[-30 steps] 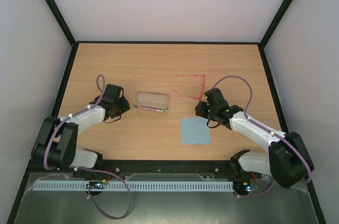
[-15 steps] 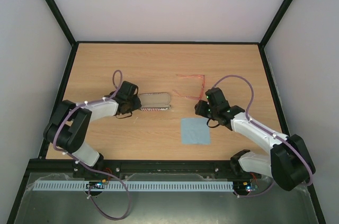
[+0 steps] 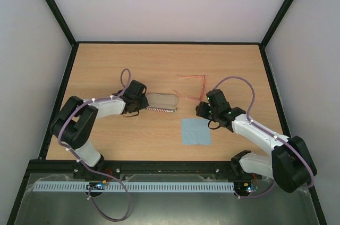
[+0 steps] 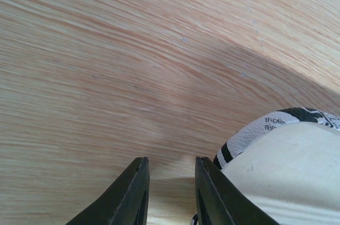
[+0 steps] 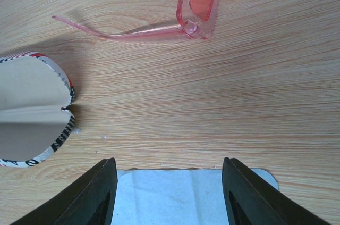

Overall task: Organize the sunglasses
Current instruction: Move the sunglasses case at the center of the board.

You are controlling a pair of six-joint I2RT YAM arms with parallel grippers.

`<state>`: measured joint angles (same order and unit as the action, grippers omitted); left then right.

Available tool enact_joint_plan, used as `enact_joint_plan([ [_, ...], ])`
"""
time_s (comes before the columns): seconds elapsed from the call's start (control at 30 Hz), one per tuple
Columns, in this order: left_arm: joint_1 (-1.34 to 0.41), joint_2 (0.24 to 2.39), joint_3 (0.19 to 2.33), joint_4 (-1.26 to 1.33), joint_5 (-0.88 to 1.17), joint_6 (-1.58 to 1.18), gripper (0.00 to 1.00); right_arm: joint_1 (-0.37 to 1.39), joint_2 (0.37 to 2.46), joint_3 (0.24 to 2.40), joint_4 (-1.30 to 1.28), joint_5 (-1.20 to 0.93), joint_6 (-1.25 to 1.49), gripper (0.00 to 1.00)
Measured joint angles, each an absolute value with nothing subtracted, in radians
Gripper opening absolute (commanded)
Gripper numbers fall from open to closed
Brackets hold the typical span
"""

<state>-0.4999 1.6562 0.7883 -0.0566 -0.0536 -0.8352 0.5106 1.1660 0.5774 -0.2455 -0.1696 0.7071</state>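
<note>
We see the sunglasses (image 3: 203,88) lying on the wooden table (image 3: 106,65), right of centre and toward the far side. Both slim arms are unfolded and stretch to the left. Neither gripper touches them. In the right wrist view the sunglasses (image 5: 201,1) show a pale red frame and a tinted lens at the top edge, with one arm running left across bare wood.

Our right gripper (image 3: 203,109) is just on the near side of the glasses, between them and the light blue cloth (image 3: 195,131). Its fingers (image 5: 93,196) stand wide apart and hold nothing. Between them we see only the far edge of the cloth (image 5: 180,198) and open wood ahead. Nothing lies in the way between this gripper and the frame.

The oblong case (image 3: 162,102) sits left of the glasses and apart from the cloth, its beige top ringed by a striped edge. In the right wrist view the case (image 5: 26,113) comes in at the left, near the tip of the nearer glasses arm but not touching it.

Our left gripper (image 3: 142,101) is at the left end of the case. Its fingers (image 4: 130,193) stand a little apart, with a narrow strip of table between them and nothing held. The case (image 4: 281,166) lies right beside one finger, and we cannot tell whether they touch.
</note>
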Motion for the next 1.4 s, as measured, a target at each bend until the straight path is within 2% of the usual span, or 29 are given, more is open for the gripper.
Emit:
enact_joint_plan([
  [0.13,-0.519,1.655,0.789,-0.058,-0.053,-0.854,0.31,0.511,1.164,0.577,-0.245,-0.168,0.707,0.56],
  [0.43,-0.527,1.491,0.751,-0.083,-0.065,-0.881,0.53,0.511,1.163,0.577,-0.25,-0.146,0.707,0.57],
  [0.63,-0.527,1.391,0.733,-0.1,-0.068,-0.875,0.71,0.511,1.163,0.577,-0.258,-0.119,0.723,0.63],
  [0.7,-0.527,1.355,0.726,-0.112,-0.068,-0.87,0.73,0.511,1.163,0.577,-0.27,-0.098,0.731,0.64],
  [0.93,-0.537,1.238,0.701,-0.148,-0.016,-0.834,0.69,0.511,1.142,0.576,-0.361,0.016,0.795,0.63],
  [1.2,-0.755,1.199,0.664,-0.165,0.005,-0.847,0.66,0.509,1.074,0.524,-0.383,0.088,0.873,0.46],
  [1.27,-0.807,1.216,0.667,-0.162,0.002,-0.853,0.62,0.509,1.08,0.502,-0.376,0.084,0.879,0.44],
  [1.4,-0.879,1.298,0.69,-0.155,-0.006,-0.868,0.47,0.508,1.109,0.468,-0.347,0.06,0.876,0.42],
])
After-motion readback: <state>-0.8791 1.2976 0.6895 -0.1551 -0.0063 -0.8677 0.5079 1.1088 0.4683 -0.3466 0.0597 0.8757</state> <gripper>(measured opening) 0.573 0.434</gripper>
